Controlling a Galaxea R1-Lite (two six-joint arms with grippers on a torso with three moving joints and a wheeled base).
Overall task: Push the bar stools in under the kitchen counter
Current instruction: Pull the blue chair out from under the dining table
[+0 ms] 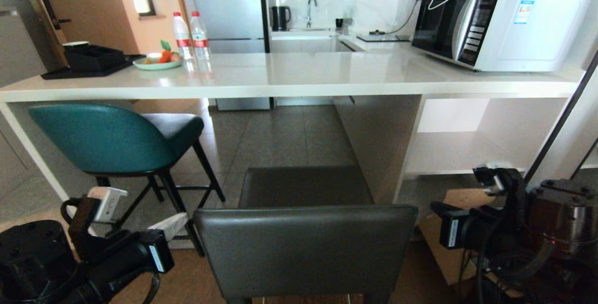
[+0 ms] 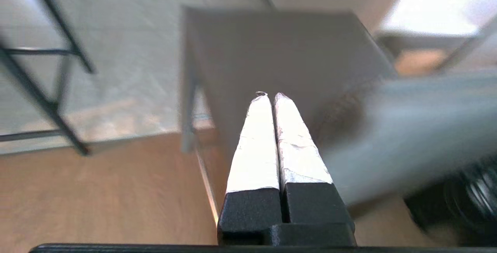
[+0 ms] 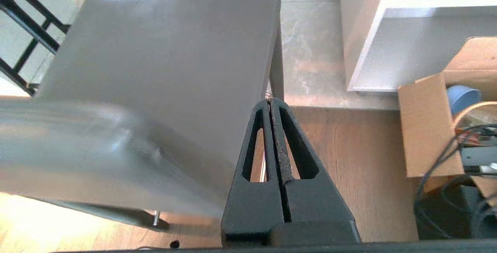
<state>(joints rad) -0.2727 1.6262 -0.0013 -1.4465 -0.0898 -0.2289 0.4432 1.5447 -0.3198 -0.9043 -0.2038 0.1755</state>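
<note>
A: Stools? Teal stool (image 1: 112,138) at 10 o'clock, seat partly under desk (image 1: 299,77). Grey stool (image 1: 306,243) at 6 o'clock, well short of desk edge.

B: Pincers? Left pincer (image 2: 268,96) closed, empty, beside backrest's left end. Right pincer (image 3: 270,103) closed, empty, beside right end.

A: Step? Likely lining up to push grey stool.

B: Next? Probably needs both pincers against backrest, then straight shove toward 12 o'clock.

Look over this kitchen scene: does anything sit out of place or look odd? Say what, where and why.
The dark-grey stool stands out on the floor, clear of the kitchen counter, while the teal stool sits partly under the counter's edge. Both grippers, left gripper and right gripper, are shut beside the grey stool. Nothing looks spilled or damaged.
</note>
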